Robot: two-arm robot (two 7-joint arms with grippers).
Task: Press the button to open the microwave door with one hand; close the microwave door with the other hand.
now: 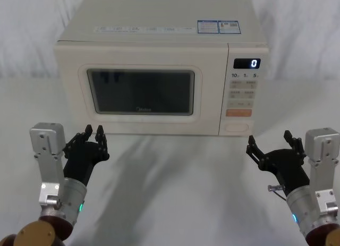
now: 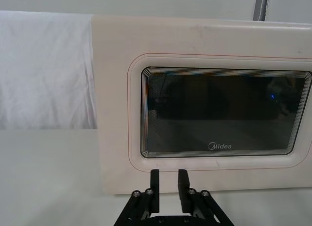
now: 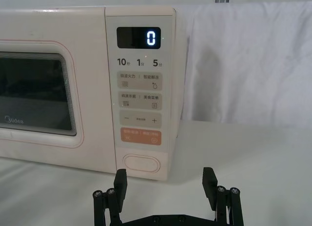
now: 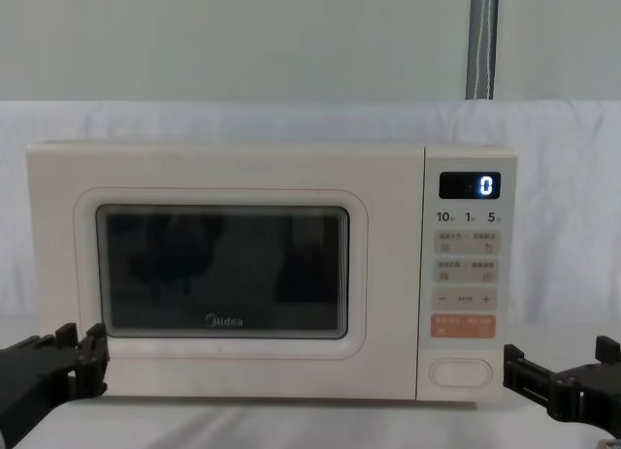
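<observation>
The cream microwave [image 1: 159, 28] stands at the back of the white table, facing me. Its door [image 1: 71, 97] with the dark window is closed flush [image 4: 223, 274]. The wide pill-shaped button [image 1: 237, 127] sits at the bottom of the keypad panel, under the orange key [image 3: 141, 163]. My left gripper [image 1: 92, 132] hovers in front of the door's lower left, fingers drawn close with only a thin gap and nothing between them [image 2: 168, 181]. My right gripper [image 1: 270, 141] is open and empty [image 3: 165, 179], in front of and just right of the button, clear of it.
The panel's black display [image 1: 247, 63] reads 0. A white cloth covers the table [image 1: 170, 193] and hangs behind the microwave. A grey pole [image 4: 482, 42] stands behind at the right. Bare table lies between the grippers and the microwave front.
</observation>
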